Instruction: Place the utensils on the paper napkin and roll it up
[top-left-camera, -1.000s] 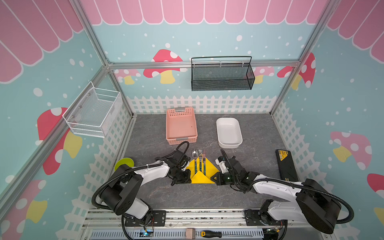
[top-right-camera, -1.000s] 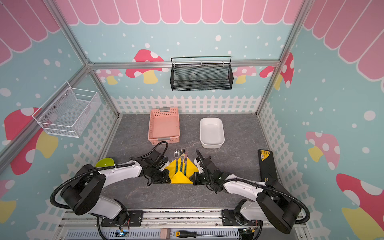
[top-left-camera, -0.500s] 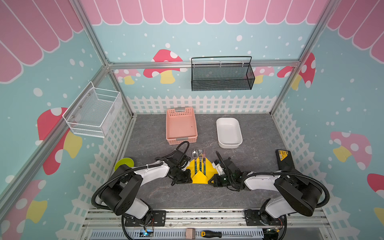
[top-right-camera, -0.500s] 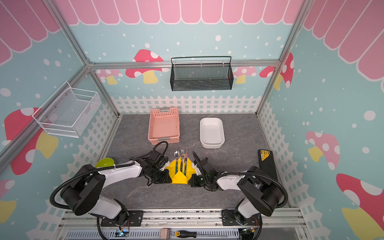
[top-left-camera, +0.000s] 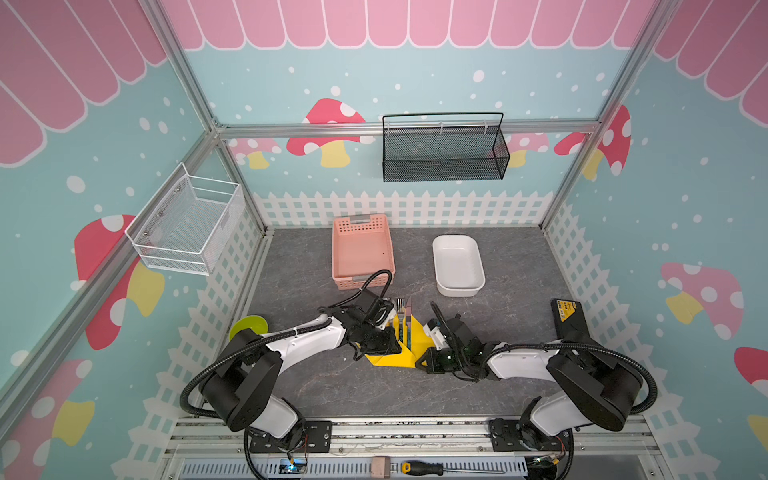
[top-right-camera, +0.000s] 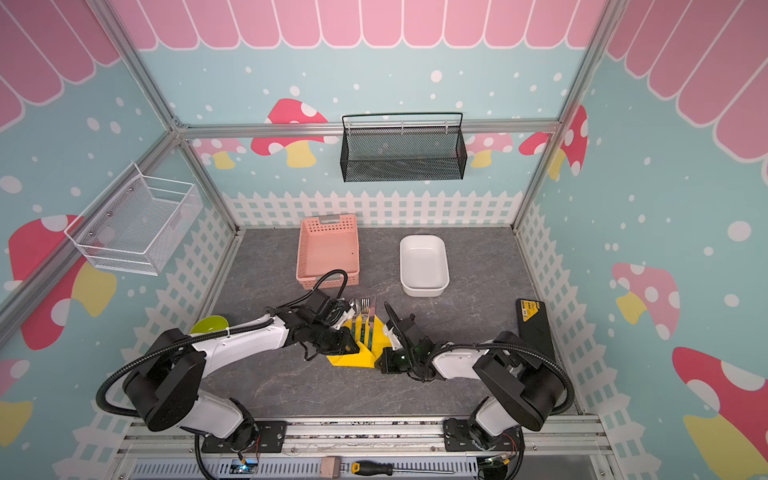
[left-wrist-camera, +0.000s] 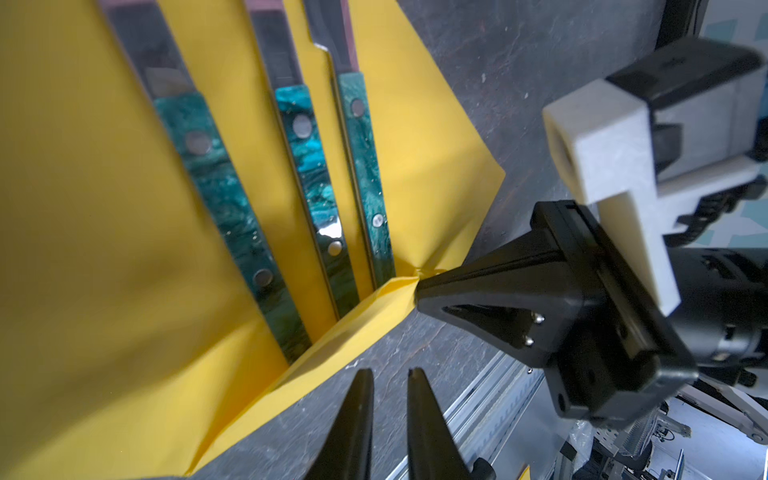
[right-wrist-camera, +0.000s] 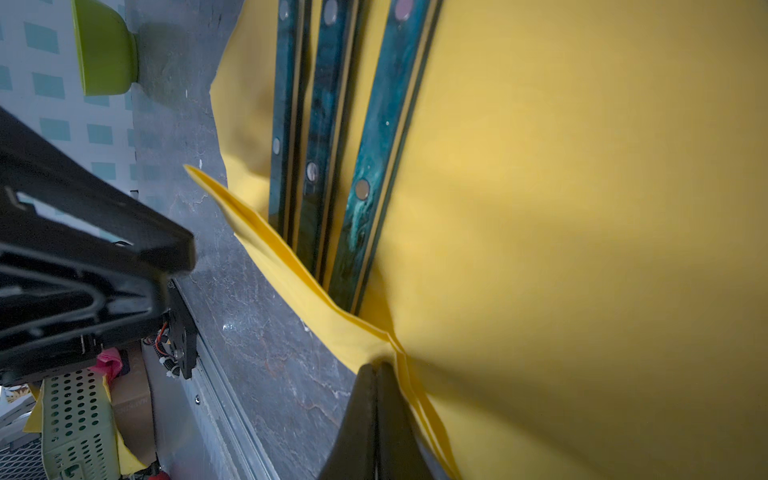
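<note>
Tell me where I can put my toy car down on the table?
Bare grey table lies in front of the paper napkin, up to the rail; left of the pink basket; and between the white dish and black box. The middle is crowded: left fingers, right fingers, napkin, utensils.

I work over a grey, stone-veined tabletop (top-left-camera: 519, 307) that fills the lower middle of both top views. Toward its upper edge sit a pink basket (top-left-camera: 363, 253), left of centre, and a white dish (top-left-camera: 458, 266), just right of centre, apart from each other. A lime-green bowl (top-left-camera: 248, 327) rests at the left edge and a black-and-yellow box (top-left-camera: 567, 320) at the right edge. At centre, below the basket, lies the paper napkin (top-left-camera: 395, 360), its lower edge folded over. The utensils (top-right-camera: 365, 322) lie on it, their metal ends reaching past its upper edge toward the basket.
</note>
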